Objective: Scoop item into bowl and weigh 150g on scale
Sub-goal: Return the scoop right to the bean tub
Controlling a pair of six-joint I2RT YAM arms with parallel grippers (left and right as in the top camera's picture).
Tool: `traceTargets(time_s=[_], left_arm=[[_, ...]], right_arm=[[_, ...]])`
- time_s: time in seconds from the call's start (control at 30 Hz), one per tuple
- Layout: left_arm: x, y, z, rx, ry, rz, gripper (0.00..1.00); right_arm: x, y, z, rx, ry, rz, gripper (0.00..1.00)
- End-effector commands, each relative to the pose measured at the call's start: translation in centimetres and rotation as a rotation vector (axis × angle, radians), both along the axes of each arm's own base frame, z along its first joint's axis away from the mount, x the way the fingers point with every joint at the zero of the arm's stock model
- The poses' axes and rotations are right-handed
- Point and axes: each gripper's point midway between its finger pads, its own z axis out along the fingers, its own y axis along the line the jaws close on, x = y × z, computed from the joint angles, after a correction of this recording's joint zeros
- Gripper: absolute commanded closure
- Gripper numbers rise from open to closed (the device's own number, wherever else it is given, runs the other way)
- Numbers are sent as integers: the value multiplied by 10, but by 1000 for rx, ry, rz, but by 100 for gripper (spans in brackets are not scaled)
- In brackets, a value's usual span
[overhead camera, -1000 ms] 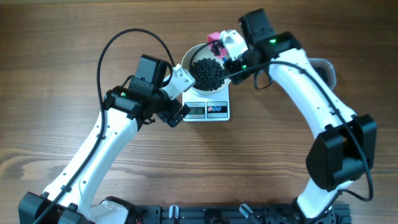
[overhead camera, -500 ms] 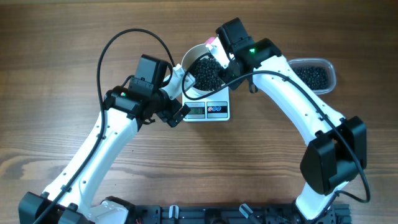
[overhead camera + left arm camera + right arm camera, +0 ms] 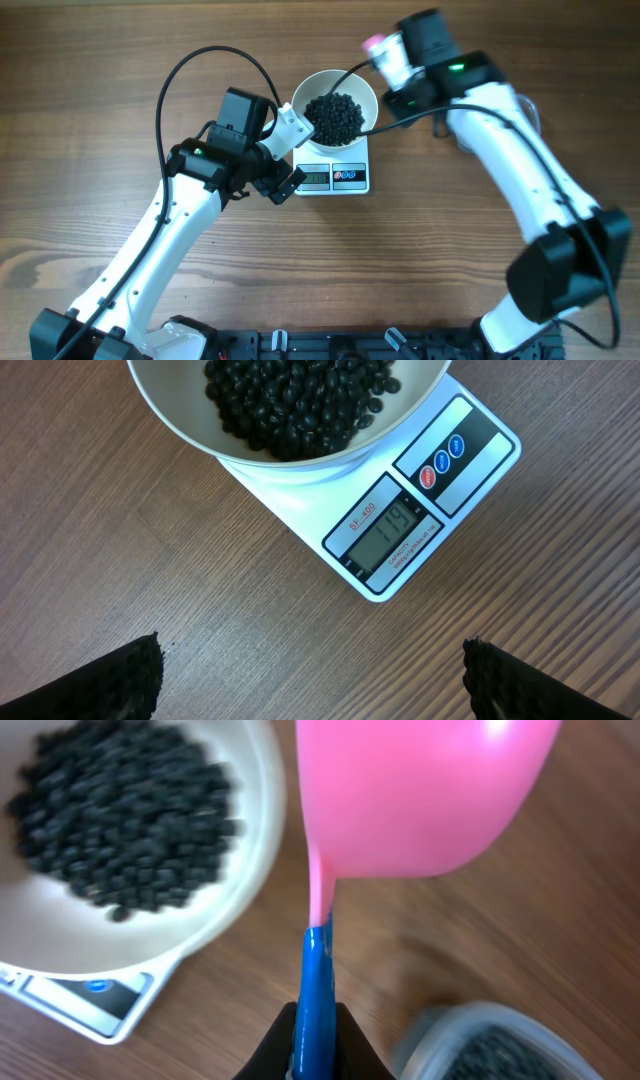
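Pink scoop, held over the bowl half a second earlier, had been drawn back past its right rim, its blue handle clamped in the right gripper. Its contents could not be told from the underside. The beads were heaped in the bowl on the scale, just ahead of the left gripper, its jaws spread wide and empty.

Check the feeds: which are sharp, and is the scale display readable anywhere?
Left wrist: sharp, the scale digits legible. Right wrist: blurred, the beans smeared, the pink scoop soft up close. Overhead: evenly lit, but the scale's digits are too small to read.
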Motion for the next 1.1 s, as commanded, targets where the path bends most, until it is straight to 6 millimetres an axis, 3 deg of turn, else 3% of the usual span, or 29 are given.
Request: traceTargets(time_s=[0.0, 0.1, 0.23, 0.43, 0.7, 1.07], left_arm=[[-2, -1, 2, -6, -5, -23, 0], [-2, -1, 2, -6, -5, -23, 0], [-2, -1, 2, -6, -5, -23, 0], [-2, -1, 2, -6, -5, -23, 0], [-2, -1, 2, -6, -5, -23, 0], [-2, -1, 2, -6, -5, -23, 0]], right_arm=[[5, -37, 42, 133, -66, -115, 96], [2, -72, 46, 147, -56, -198, 96], [-18, -127, 35, 129, 37, -335, 96], [-49, -174, 16, 121, 156, -466, 96], [-79, -181, -19, 101, 291, -481, 96], [-78, -181, -21, 108, 287, -499, 96]])
